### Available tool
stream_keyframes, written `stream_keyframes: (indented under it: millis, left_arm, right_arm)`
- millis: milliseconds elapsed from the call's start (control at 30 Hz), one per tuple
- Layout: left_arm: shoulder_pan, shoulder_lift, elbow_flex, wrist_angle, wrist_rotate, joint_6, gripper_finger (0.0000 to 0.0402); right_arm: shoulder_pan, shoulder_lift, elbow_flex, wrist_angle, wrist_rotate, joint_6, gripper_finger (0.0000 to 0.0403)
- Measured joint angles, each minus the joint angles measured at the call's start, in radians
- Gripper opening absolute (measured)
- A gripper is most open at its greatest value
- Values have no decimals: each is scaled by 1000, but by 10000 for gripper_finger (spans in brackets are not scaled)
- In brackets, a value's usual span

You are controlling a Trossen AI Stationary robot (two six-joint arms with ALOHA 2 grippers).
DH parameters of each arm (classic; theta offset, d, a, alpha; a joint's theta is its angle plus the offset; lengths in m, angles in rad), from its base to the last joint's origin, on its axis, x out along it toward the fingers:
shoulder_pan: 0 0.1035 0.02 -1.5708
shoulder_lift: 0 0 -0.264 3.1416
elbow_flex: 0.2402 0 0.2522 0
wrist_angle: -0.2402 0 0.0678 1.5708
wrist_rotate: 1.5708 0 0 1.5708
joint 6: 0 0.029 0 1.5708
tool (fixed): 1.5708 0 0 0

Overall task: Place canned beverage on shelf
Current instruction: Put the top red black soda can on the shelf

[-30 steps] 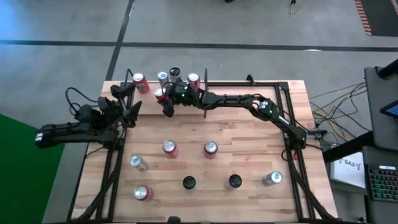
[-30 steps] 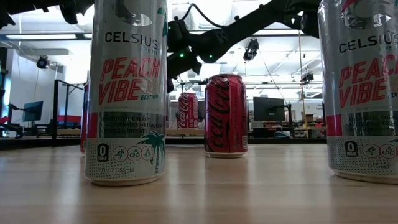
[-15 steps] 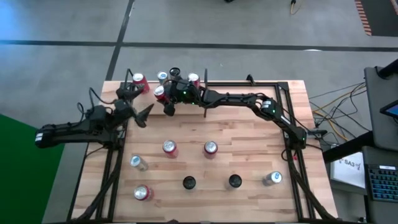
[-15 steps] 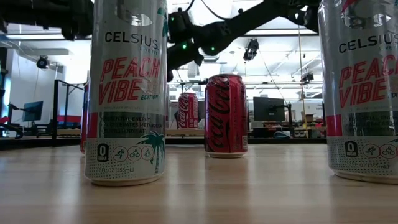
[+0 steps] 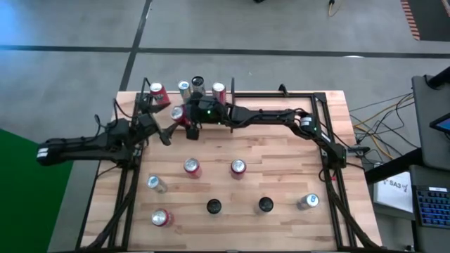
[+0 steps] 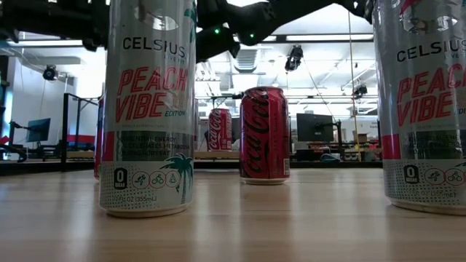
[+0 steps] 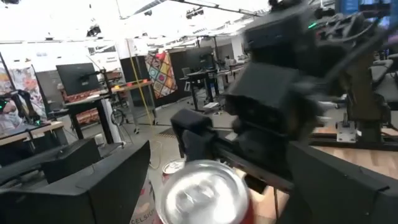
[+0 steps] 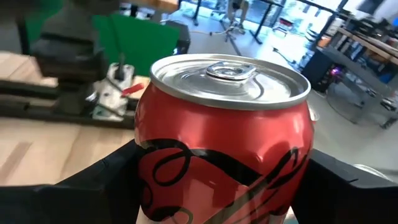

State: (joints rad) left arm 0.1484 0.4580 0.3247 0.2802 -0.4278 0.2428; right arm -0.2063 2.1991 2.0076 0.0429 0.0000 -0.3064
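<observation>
My right gripper [image 5: 184, 117] reaches across to the table's far left and is shut on a red can [image 5: 178, 113] with a silver top [image 8: 231, 73]. My left gripper [image 5: 166, 131] is open just left of and nearer than that can. In the left wrist view its fingers [image 7: 74, 186] stand on either side of the can's top [image 7: 199, 185]; I cannot tell whether they touch it. The shelf [image 5: 267, 98] is the light wood strip along the far edge with a black upright rod [image 5: 232, 90]. Several cans [image 5: 197, 83] stand on its left part. My right gripper pinches the red can's side wall [image 8: 144, 180] between its two fingers [image 8: 99, 186], one on each side, below the can's top rim. The fingers come level from the table's right side. The can stands upright in the hold.
Several more cans stand on the table's near half, among them a red one [image 5: 191, 166], another red one [image 5: 238, 166] and two dark ones [image 5: 213, 206]. In the low view a Celsius can [image 6: 148, 109] and a Coca-Cola can [image 6: 264, 135] stand close.
My left gripper has gone toward the table's right edge, up to the red can. My right gripper has gone up and a little toward the near edge with the can, which stays upright.
</observation>
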Motion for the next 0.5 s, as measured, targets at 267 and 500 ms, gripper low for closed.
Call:
stream_keyframes:
  millis: [267,500]
  left_arm:
    - [0,69,0,19,41,-21,362]
    - [0,90,0,20,47,-22,351]
  right_arm:
    - [26,-5,0,5,4,-27,292]
    - [29,-5,0,-8,4,-32,292]
